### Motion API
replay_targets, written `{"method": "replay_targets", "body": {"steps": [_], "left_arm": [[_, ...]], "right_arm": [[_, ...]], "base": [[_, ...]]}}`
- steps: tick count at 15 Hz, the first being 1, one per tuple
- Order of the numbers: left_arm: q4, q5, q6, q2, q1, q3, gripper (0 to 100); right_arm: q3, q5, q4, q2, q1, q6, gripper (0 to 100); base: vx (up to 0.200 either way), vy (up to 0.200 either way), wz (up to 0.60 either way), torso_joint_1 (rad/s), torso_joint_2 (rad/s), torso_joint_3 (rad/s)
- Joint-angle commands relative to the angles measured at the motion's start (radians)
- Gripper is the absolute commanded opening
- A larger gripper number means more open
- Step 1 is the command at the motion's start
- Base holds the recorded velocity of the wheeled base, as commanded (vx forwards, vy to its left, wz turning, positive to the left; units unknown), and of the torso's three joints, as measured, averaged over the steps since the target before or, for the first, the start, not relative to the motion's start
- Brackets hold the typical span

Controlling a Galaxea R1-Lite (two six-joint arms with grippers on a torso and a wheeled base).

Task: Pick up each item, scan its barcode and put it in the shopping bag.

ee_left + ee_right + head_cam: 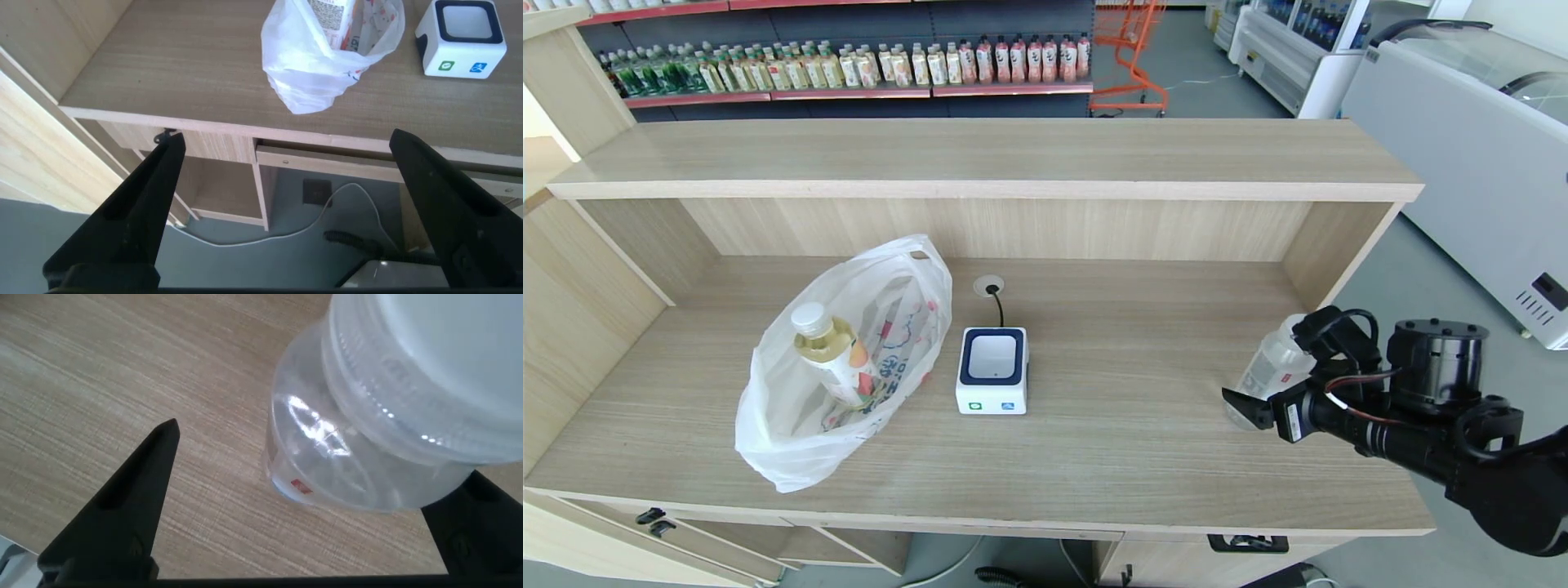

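A clear plastic bottle [1270, 363] with a white cap stands near the counter's right edge. My right gripper [1286, 367] is open around it, one finger on each side. In the right wrist view the bottle [359, 449] sits between the fingers [122, 506] with a gap showing beside it. The white shopping bag [792, 425] lies open on the left of the counter with a tea bottle [837, 355] inside. The white barcode scanner [992, 369] sits mid-counter. My left gripper [286, 139] hangs open and holding nothing above the counter's front edge, near the bag [310, 82].
The wooden counter [1127, 441] has a raised back wall and side walls. The scanner's cable runs to a hole [989, 286] behind it. Drawers [327, 163] sit under the front edge. Store shelves and freezers stand beyond.
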Motion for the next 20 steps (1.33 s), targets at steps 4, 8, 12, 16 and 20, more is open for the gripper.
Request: {"method": "replay_targets", "body": {"steps": [4,8,12,16,20], "left_arm": [[0.0,0.001,0.0,0.0,0.0,0.0,100],[0.0,0.001,0.0,0.0,0.0,0.0,100],[0.0,0.001,0.0,0.0,0.0,0.0,100],[0.0,0.001,0.0,0.0,0.0,0.0,100],[0.0,0.001,0.0,0.0,0.0,0.0,100]], "right_arm": [[-0.006,0.006,-0.041,0.046,0.001,-0.019,100],[-0.006,0.026,-0.11,0.083,0.001,-0.017,0],[-0.022,0.026,-0.151,0.118,-0.001,-0.019,0],[-0.042,0.026,-0.173,0.151,0.001,-0.019,0],[-0.039,0.026,-0.211,0.184,0.005,-0.02,0]], "base": [[0.0,0.0,0.0,0.0,0.0,0.0],[0.0,0.0,0.0,0.0,0.0,0.0],[0.0,0.0,0.0,0.0,0.0,0.0],[0.0,0.0,0.0,0.0,0.0,0.0],[0.0,0.0,0.0,0.0,0.0,0.0]]}}
